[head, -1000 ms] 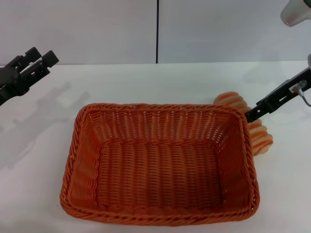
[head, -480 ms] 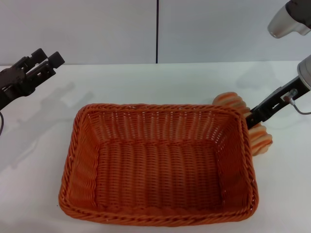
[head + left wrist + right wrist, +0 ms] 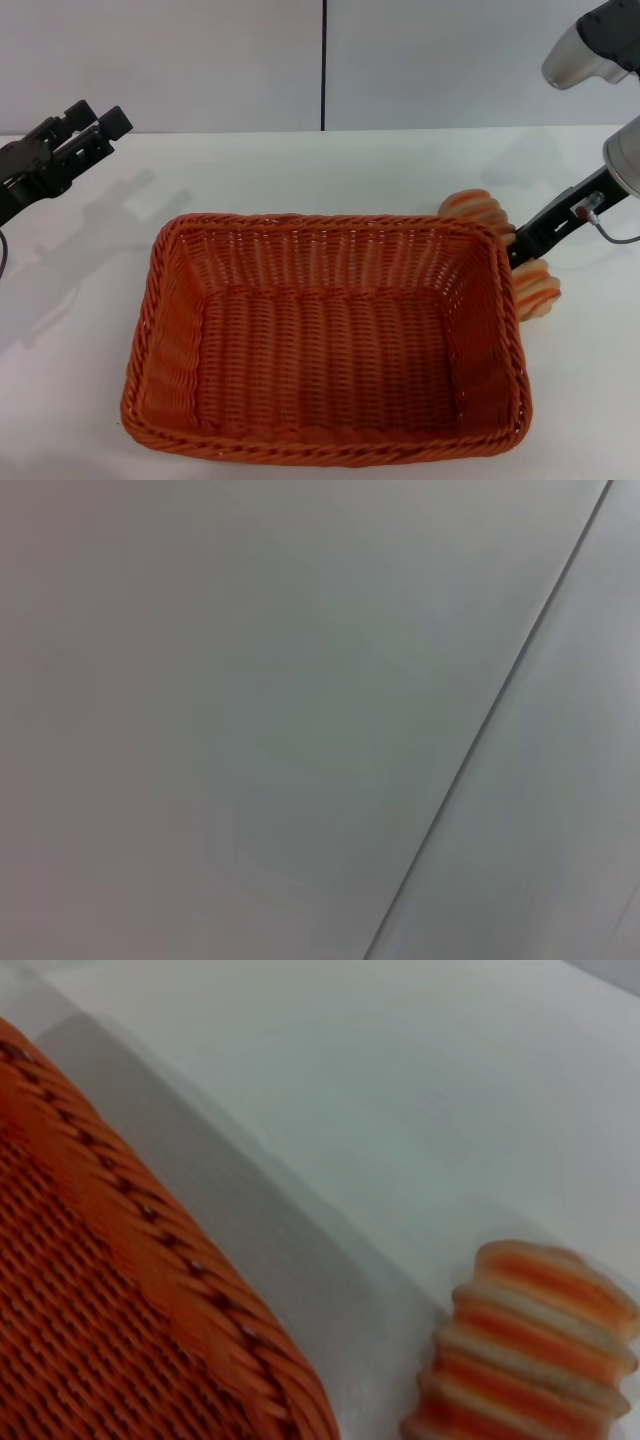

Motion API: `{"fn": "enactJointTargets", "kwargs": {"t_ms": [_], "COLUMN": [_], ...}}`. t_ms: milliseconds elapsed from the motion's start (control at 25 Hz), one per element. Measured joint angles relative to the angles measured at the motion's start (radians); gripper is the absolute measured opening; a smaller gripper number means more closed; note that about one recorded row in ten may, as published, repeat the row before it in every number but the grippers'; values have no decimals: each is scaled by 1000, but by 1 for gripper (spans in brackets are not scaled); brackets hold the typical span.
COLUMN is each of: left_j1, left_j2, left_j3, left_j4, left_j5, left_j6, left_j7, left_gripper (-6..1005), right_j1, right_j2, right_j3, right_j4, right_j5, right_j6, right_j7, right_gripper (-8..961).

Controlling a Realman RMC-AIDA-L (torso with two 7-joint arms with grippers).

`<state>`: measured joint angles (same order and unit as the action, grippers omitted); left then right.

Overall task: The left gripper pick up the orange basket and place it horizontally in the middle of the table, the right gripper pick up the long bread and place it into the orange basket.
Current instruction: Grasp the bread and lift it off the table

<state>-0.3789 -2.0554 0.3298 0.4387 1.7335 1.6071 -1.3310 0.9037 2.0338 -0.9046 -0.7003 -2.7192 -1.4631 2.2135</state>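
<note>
The orange basket (image 3: 178, 300) sits flat in the middle of the table (image 3: 300, 170), long side across my view, with nothing inside. The long bread (image 3: 536, 286) lies on the table just behind the basket's right end, ridged and tan. One rounded end (image 3: 474, 204) of the bread shows above the rim. My right gripper (image 3: 514, 244) reaches down onto the middle of the bread, its tip partly hidden by the basket rim. The right wrist view shows the basket rim (image 3: 150, 1250) and one bread end (image 3: 530, 1350) close together. My left gripper (image 3: 98, 118) hangs open above the table's far left, holding nothing.
A grey wall (image 3: 200, 60) with a dark vertical seam (image 3: 323, 60) stands behind the table. The left wrist view shows only that wall (image 3: 250, 700). Bare white tabletop lies to the left of and behind the basket. The right arm's silver segment (image 3: 580, 50) hangs at the upper right.
The left gripper has drifted slightly right, toward the basket. The right arm's silver segment has swung further into view while its claw stays at the bread. The bread has not moved.
</note>
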Motion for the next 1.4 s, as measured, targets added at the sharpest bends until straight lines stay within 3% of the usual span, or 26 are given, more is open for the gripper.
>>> {"fn": "enactJointTargets", "kwargs": {"t_ms": [480, 960, 1400], "left_j1": [-2, -10, -17], "left_j2": [0, -1, -2], "left_j3": [0, 12, 12], "left_j4": [-6, -9, -9], "left_j5": [3, 3, 3], "left_j6": [-1, -5, -7], "left_j7": [-2, -2, -5], "left_gripper": [798, 798, 798], "right_j1": [-8, -28, -70], "right_j2": [-5, -6, 0], "right_j3": [-22, -24, -11], "right_j4": [4, -30, -97], "right_j5": [-16, -22, -13], "right_j6": [9, 4, -12], "right_j7": [1, -6, -20], "right_gripper": [777, 618, 536]}}
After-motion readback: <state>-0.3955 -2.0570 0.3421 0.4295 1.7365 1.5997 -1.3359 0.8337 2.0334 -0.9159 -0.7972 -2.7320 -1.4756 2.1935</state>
